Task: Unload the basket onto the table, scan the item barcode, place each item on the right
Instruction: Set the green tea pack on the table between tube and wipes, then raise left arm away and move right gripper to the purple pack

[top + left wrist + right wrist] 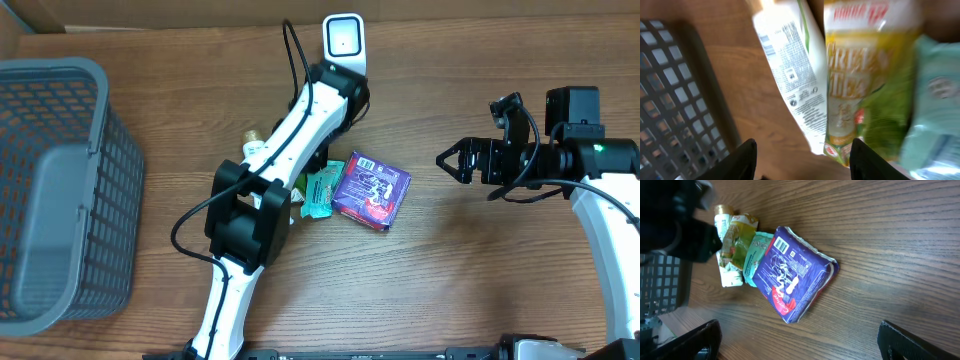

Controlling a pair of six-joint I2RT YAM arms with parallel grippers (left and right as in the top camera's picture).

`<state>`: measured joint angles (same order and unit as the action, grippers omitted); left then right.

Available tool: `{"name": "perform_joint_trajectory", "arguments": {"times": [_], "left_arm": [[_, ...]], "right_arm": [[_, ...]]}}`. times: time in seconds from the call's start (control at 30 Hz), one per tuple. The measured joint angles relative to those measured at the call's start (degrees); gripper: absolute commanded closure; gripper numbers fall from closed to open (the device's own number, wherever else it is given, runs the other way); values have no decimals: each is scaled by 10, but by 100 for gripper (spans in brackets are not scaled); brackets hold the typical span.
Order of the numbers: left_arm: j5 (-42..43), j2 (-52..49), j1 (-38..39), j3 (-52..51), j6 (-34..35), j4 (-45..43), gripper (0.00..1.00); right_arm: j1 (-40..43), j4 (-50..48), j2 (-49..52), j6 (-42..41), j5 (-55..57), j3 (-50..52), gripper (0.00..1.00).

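Lying just beyond the released, half-parted left hand (805,161) is the green tea packet (852,85).

wood-grain table (480,280), evenly lit; grey mesh basket (120,170) at left; perhaps cardboard (8,25) beyond.

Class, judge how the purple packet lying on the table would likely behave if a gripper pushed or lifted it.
The purple packet looks puffy with rounded edges, so it would probably give under a squeeze rather than stay stiff. Lying flat, it should slide, not roll. Its glossy film may be slippery.
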<state>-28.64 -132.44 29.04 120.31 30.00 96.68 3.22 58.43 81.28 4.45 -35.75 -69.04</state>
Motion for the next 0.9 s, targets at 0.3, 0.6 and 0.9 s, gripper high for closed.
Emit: {"name": "perform_joint_trajectory", "arguments": {"times": [0.3,0.6,0.9], "left_arm": [[105,83,-49,200,-32,-4,31],[213,267,-119,304,-79,-2,15],[238,316,-118,305,-107,0,0]], "right_arm": [[-1,0,0,-40,0,0,0],[-54,-37,26,-131,31,3,2],[-126,-92,86,-252,52,68,4]]}}
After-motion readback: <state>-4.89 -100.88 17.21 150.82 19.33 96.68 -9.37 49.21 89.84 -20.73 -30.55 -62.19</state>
